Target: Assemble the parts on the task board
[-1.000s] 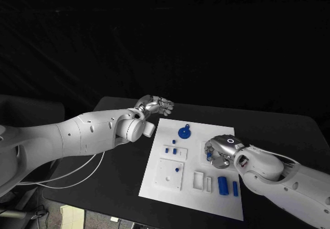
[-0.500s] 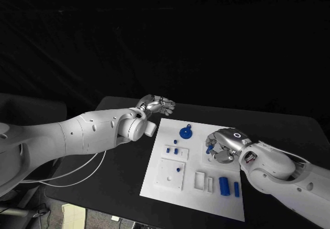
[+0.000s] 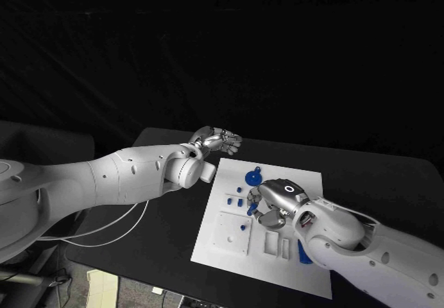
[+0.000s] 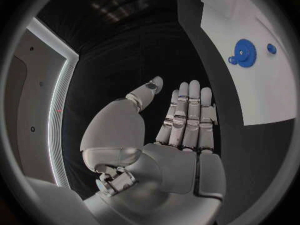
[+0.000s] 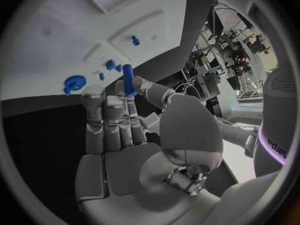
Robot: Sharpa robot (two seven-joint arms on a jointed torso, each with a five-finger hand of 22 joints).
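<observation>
Right robot hand sits over the mid part of the task board, fingers curled round a small blue peg, pinched betw. thumb and fingertips w/ the peg's upper end sticking out past them. Judgement: peg looks like stiff, light plastic, smooth so prob. a bit slippery; best held on its mid-shaft, leaving the free end clear for going into a hole. Just beside that robot hand, on the board, a few small blue pieces stand in white blocks, and one blue stub sits in the square block nearer the robot. Behind the wrist, a blue bar lies flat, partly hidden by the arm. Just beyond the fingers is the blue gear, flat on the board. Farther off, past the board's far left corner, left robot hand hovers over the black bench, fingers straight and close together, holding nothing.
</observation>
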